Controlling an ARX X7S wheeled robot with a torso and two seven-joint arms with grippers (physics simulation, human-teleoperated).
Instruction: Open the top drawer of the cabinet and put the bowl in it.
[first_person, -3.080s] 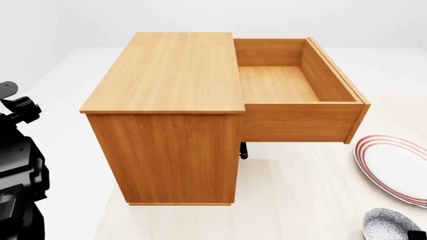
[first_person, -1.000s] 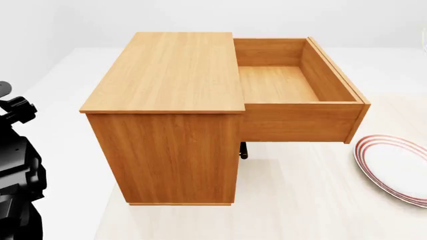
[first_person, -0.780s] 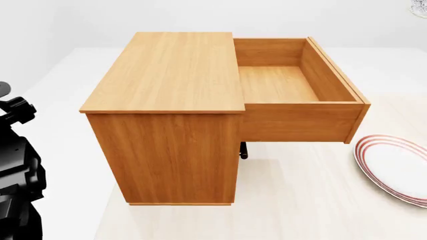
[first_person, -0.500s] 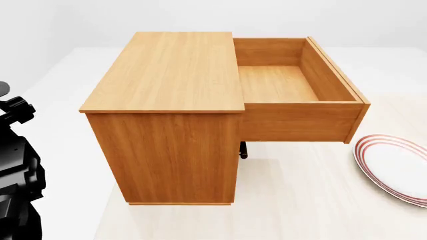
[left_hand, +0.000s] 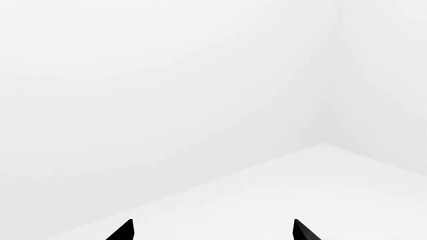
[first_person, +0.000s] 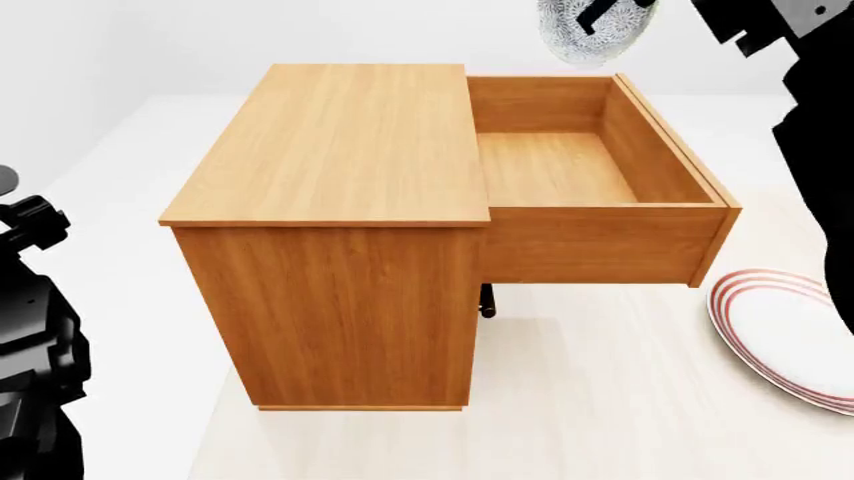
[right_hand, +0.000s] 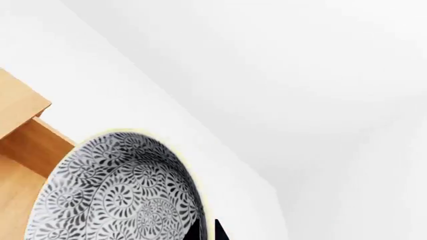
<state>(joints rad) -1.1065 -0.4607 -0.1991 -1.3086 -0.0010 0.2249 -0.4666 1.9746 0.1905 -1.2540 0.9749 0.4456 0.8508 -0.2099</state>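
You are holding the bowl (first_person: 595, 27) up in the air with your right arm (first_person: 801, 120), high at the far side of the cabinet (first_person: 334, 230), just beyond the back end of the top drawer (first_person: 587, 170). The drawer is standing pulled well out of the cabinet, and its wooden floor is showing bare. In the right wrist view the bowl (right_hand: 120, 190) is filling the lower left of the frame with its grey-blue swirl pattern, tilted, with the drawer wood below it; both dark fingers of the right gripper (right_hand: 207, 231) are showing, one on each side of the bowl's rim, so the claw is pinching the rim.

Your left arm (first_person: 34, 340) is hanging low beside the cabinet, well apart from it. The left gripper (left_hand: 212, 231) is pointing at blank white wall and floor, its two fingertips (left_hand: 123, 231) spread wide with nothing between them.

The red-ringed plate (first_person: 787, 335) is lying on the floor, near the drawer's front.
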